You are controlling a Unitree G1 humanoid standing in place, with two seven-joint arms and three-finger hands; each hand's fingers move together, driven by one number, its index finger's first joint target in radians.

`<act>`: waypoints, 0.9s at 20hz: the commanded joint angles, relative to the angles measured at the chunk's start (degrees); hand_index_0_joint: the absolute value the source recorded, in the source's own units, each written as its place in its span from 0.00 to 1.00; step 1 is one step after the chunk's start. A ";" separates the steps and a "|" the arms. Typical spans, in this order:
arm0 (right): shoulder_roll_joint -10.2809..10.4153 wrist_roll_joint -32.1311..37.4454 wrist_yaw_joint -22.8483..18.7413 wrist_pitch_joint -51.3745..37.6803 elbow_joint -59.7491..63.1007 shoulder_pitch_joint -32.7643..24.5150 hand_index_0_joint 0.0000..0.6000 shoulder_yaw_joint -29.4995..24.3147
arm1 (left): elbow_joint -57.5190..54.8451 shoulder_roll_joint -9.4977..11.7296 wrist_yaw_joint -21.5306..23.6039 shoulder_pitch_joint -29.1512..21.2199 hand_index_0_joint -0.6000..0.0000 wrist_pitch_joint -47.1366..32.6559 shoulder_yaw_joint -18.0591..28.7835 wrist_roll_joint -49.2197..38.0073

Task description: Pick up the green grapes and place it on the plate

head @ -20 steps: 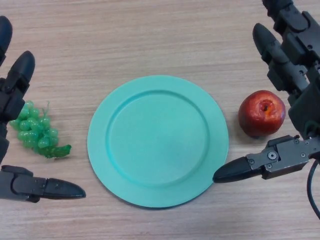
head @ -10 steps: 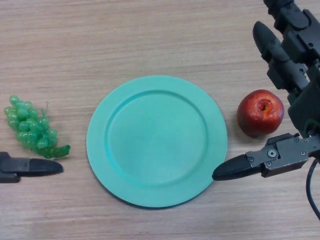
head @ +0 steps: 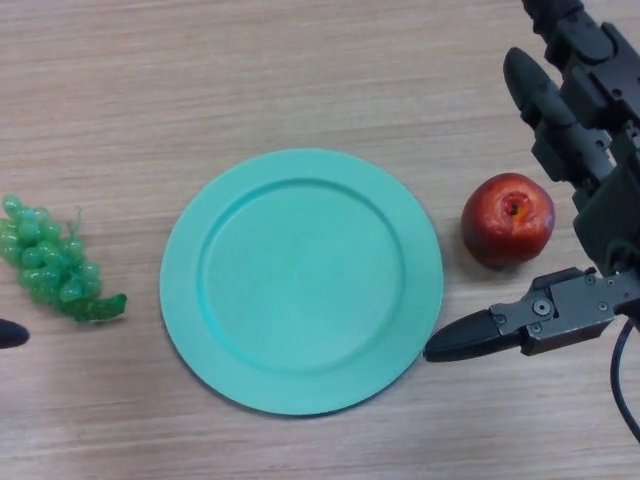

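Note:
The bunch of green grapes lies on the wooden table at the far left, apart from the teal plate, which is bare in the middle of the view. Only a dark tip of my left hand shows at the left edge, just below and left of the grapes, not touching them. My right hand is at the right side, open, with its fingers stretched above and its thumb below a red apple. It holds nothing.
A red apple sits on the table right of the plate, between my right hand's fingers and thumb, untouched. The thumb tip lies close to the plate's right rim.
My left hand has drawn back to the left, almost out of view, away from the grapes. The view has shifted slightly, so grapes, plate and apple sit a little further left. The right hand stays put.

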 commanded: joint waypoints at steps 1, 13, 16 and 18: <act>-0.20 -0.57 0.74 -6.11 -2.77 -1.16 0.00 -1.77 | 0.74 6.25 1.48 -2.16 1.00 -8.72 5.26 3.93; -0.93 1.97 0.56 -6.65 -3.42 0.09 0.00 -4.38 | 18.19 11.67 0.84 -3.90 1.00 -28.07 -2.10 24.27; -1.33 3.13 0.43 -6.37 -3.58 0.37 0.00 -5.80 | 21.33 12.35 1.83 -3.88 1.00 -32.00 -3.19 29.25; -1.45 3.83 0.37 -6.52 -3.64 0.86 0.00 -6.50 | 24.16 12.89 3.59 -4.14 1.00 -33.64 -4.05 32.07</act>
